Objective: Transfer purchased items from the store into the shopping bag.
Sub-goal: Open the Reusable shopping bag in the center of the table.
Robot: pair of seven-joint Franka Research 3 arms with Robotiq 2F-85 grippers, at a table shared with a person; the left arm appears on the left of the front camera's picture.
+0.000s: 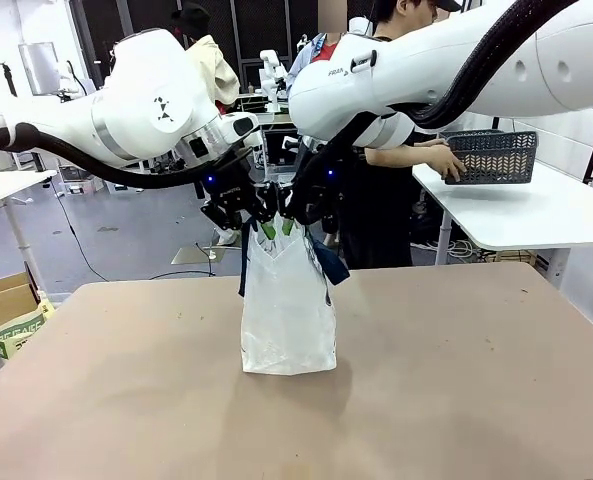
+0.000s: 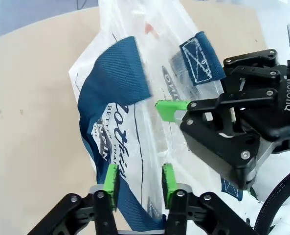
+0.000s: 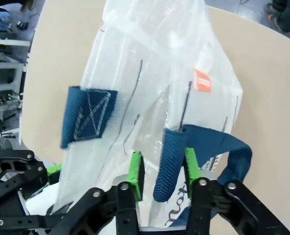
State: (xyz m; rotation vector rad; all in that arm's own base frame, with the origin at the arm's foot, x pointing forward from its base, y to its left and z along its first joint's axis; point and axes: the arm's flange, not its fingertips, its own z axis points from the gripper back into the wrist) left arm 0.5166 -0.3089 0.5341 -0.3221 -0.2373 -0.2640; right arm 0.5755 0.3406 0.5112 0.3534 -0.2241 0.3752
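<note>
The shopping bag [image 1: 288, 310], translucent white with navy straps, stands upright in the middle of the tan table. Both grippers are at its top rim. My left gripper [image 1: 246, 212] [image 2: 140, 180] has its green pads partly closed around the rim and a navy strap [image 2: 116, 73], with gaps still showing. My right gripper [image 1: 301, 212] [image 3: 163, 167] straddles the other strap [image 3: 170, 156] the same way, its jaws not fully shut. A small red thing [image 3: 202, 81] shows through the plastic. The store, a dark grey basket [image 1: 494, 156], sits on a white table at the back right, with a person's hand [image 1: 446, 160] on it.
The person stands behind the bag, between the two tables. The white table [image 1: 536, 215] lies beyond the tan table's far right corner. A cardboard box [image 1: 1, 300] sits on the floor at the left. Bare tan tabletop [image 1: 456, 380] surrounds the bag.
</note>
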